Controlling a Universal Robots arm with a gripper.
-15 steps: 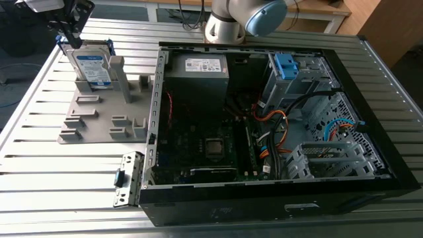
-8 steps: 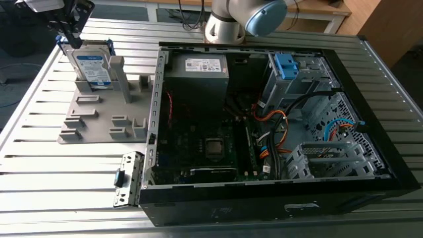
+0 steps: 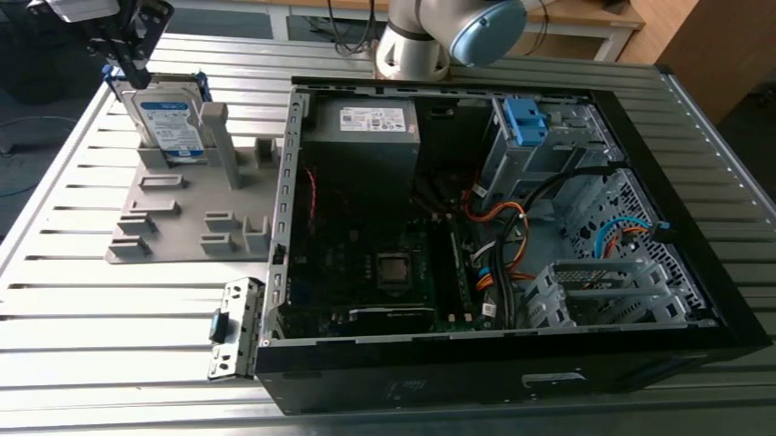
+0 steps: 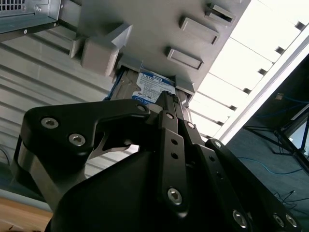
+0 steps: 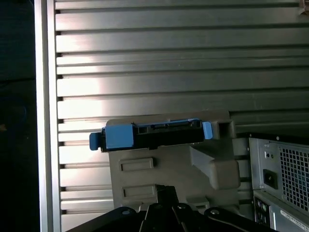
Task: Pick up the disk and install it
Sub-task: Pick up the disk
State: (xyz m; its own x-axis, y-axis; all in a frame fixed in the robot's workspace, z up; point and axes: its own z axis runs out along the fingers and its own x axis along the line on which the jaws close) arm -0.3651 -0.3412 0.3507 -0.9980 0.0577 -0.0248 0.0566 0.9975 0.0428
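The disk is a silver drive with a white-and-blue label in a blue caddy. It stands upright on edge in a slot of the grey holder at the exterior view's far left. In the first wrist view the disk shows its blue top edge above the holder. My gripper hangs just above the disk's far upper corner, its black fingers drawn together with nothing between them. In the second wrist view the gripper tapers to a point in front of the disk's label.
An open black computer case lies on the slatted metal table, to the exterior view's right of the holder. Inside it are a grey box with a white sticker, a blue bracket on a drive bay, and cables. The arm's base stands behind the case.
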